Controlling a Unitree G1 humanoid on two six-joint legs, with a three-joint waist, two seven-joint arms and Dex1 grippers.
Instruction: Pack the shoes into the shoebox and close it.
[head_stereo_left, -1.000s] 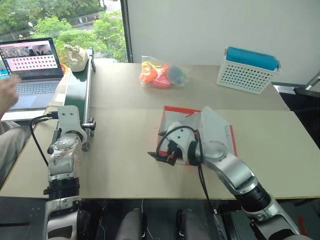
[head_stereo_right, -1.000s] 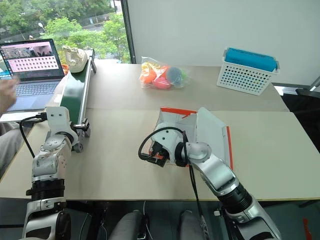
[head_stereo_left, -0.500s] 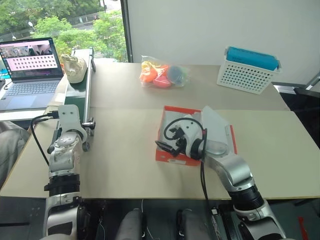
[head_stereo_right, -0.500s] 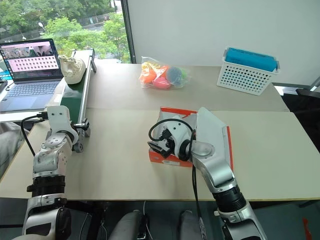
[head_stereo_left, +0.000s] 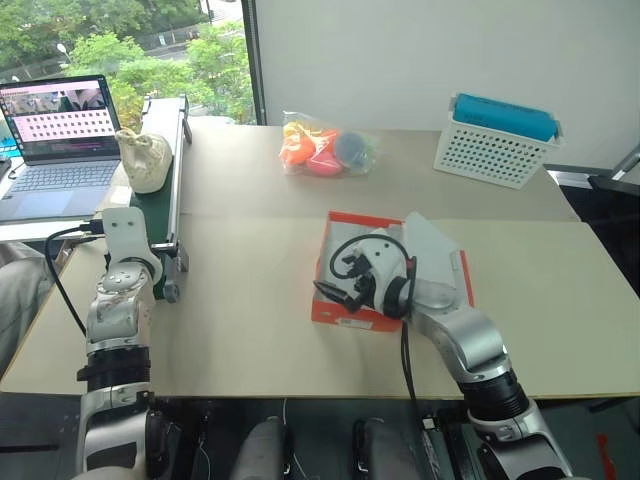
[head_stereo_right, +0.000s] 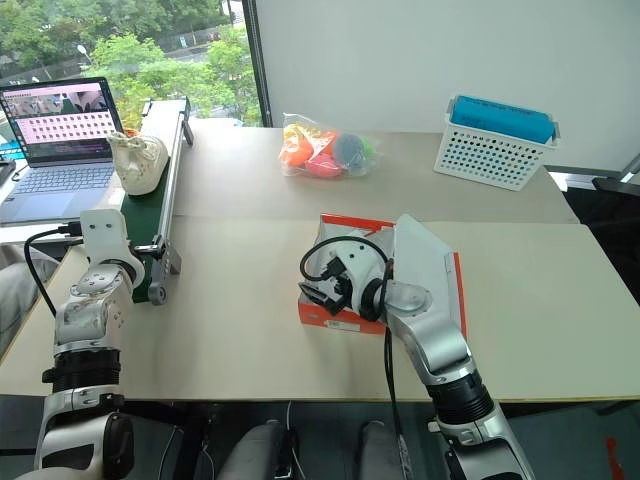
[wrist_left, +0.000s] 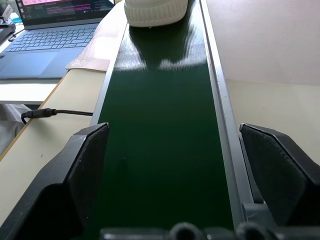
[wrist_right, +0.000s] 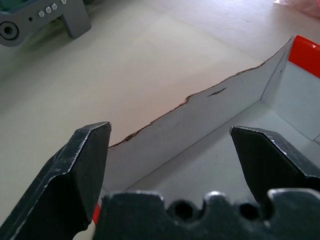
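One cream-white shoe (head_stereo_left: 143, 160) lies on the green conveyor belt (head_stereo_left: 163, 205) at the table's left and shows at the belt's far end in the left wrist view (wrist_left: 155, 10). My left gripper (wrist_left: 175, 131) is open at the belt's near end, one finger on each side. The orange-red shoebox (head_stereo_left: 345, 314) stands open in the middle of the table, its lid (head_stereo_left: 440, 262) leaning back to the right. My right gripper (wrist_right: 170, 131) hangs open over the box's left wall, nothing between its fingers. The white inside of the box (wrist_right: 260, 145) looks bare where it shows.
An open laptop (head_stereo_left: 60, 130) sits at the far left behind the belt. A clear bag of colourful toys (head_stereo_left: 325, 148) lies at the back centre. A white perforated basket (head_stereo_left: 492, 150) with a blue thing on top stands at the back right.
The shoe has ridden down the belt towards me. A person's hand has left the laptop. My right gripper moved from the table left of the box to over its left wall.
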